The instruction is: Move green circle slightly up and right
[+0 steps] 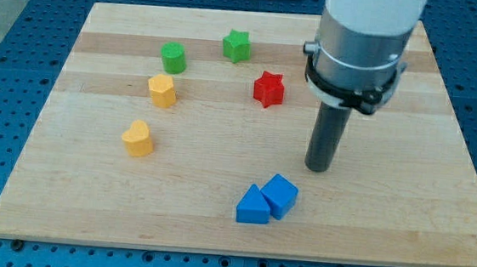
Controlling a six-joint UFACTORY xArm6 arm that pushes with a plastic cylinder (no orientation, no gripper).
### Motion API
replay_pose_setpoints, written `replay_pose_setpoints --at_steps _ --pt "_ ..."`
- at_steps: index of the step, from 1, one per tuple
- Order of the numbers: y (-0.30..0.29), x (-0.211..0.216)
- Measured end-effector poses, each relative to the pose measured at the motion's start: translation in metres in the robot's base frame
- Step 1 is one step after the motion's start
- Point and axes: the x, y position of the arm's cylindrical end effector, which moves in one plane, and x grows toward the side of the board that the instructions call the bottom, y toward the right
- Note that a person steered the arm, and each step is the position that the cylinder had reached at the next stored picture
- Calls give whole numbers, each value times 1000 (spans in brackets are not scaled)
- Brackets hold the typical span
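Observation:
The green circle (pixel 174 58) is a short green cylinder at the board's upper left. My tip (pixel 318 167) rests on the board right of centre, far to the right of and below the green circle, not touching any block. A green star (pixel 238 46) sits to the right of the circle, slightly higher. A yellow block (pixel 162 91) lies just below the circle.
A red star (pixel 268 89) lies left of and above my tip. A second yellow block (pixel 138 138) is at the left. A blue triangle (pixel 253 206) and a blue cube (pixel 280 195) touch each other below my tip. The wooden board (pixel 403 206) rests on a blue pegboard table.

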Motion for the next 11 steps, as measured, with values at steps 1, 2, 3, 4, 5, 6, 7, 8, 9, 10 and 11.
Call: replay_pose_setpoints --at_steps 1,2,3,4,5,6,7,8,9,10,11 --pt "-34 -20" --pt "-73 -40" --pt "-108 -62" --pt "-134 -89" --pt "-162 -113" --pt "-196 -130" --pt "-229 -133" --pt "-242 -156" --pt "-242 -187" --pt "-242 -206" --pt "-231 -207"
